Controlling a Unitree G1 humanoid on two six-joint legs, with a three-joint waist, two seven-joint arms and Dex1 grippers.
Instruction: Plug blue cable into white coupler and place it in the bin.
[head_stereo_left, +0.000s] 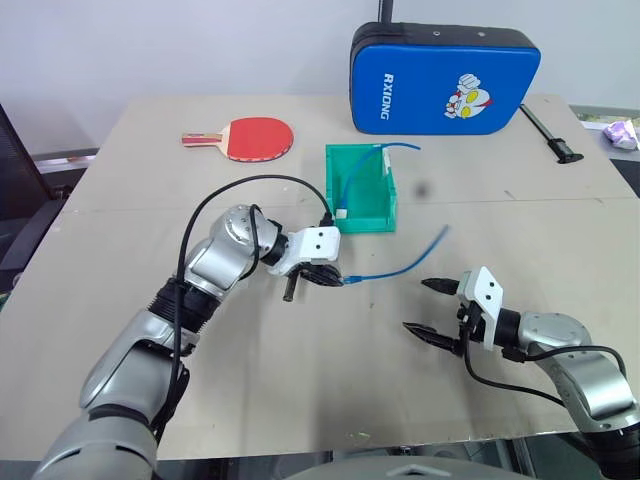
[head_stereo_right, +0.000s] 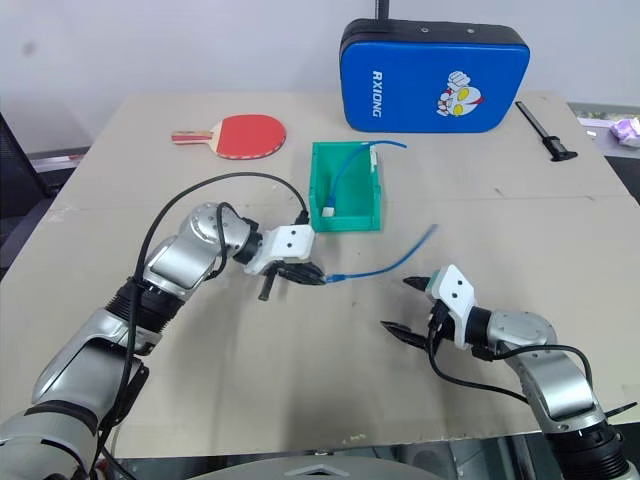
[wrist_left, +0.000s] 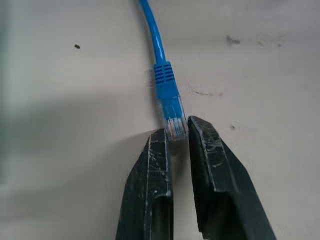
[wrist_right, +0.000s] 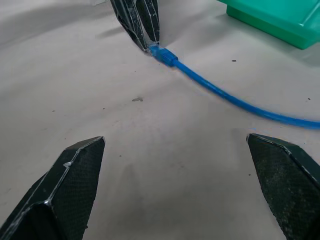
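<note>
Left end effector (head_stereo_left: 322, 277) angled down, clamped on blue cable (head_stereo_left: 400, 267) plug, right end effector (head_stereo_left: 432, 307) spread wide, near level

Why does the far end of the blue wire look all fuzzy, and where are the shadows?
In the left eye view the far end of the blue cable is smeared with blur, while its plug end at the left end effector is crisp. In the left wrist view a soft grey shadow lies on the table beside the plug. In the right wrist view the right end effector is dark and close.
</note>
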